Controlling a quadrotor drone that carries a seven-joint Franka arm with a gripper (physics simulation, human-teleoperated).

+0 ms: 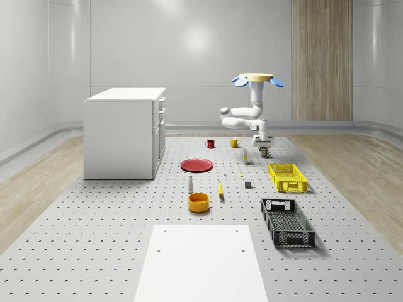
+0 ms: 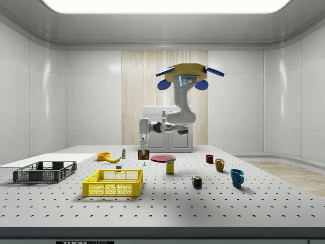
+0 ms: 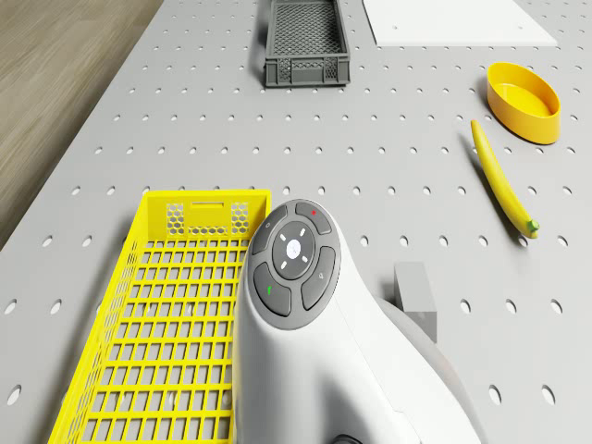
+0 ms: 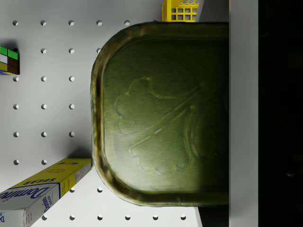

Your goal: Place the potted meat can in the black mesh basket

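One can [image 4: 161,113] sits clamped in the gripper [image 1: 264,148], lifted well above the pegboard table [image 1: 113,239] at its far end, beyond the yellow basket [image 1: 288,177]. In the wrist view its flat embossed top faces the camera, and a finger [image 4: 243,113] presses along one side. Which way its long axis runs I cannot tell. The black basket [image 1: 287,222] lies well apart, past the yellow one, with open table around it. The drone [image 1: 257,79] hovers above the table's far end; the arm hangs down, folds at the elbow, and the wrist points straight down. A sugar box [image 4: 42,194] stands near the can.
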